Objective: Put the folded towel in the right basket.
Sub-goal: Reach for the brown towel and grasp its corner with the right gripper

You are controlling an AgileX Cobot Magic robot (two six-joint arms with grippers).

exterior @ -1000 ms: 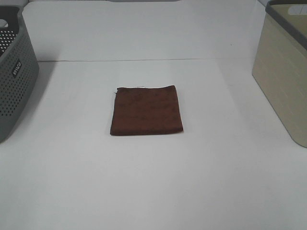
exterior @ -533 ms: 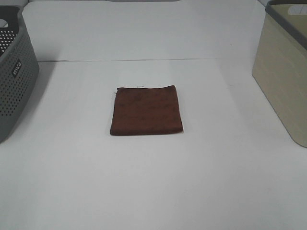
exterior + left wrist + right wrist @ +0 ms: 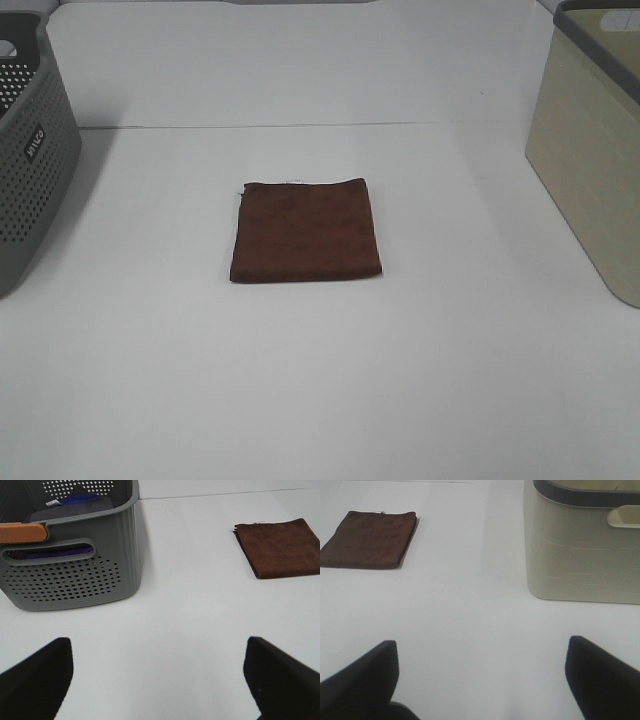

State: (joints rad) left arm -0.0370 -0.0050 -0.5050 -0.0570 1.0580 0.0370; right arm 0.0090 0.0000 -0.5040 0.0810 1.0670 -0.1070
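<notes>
The dark brown folded towel [image 3: 305,231] lies flat mid-table, well apart from the beige right basket [image 3: 590,150].

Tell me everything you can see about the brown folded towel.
The folded towel is dark brown, faintly ribbed cloth, roughly square and folded flat. It lies on the white table, between the grey perforated basket and the beige basket, touching neither. Nothing holds or covers it.
</notes>
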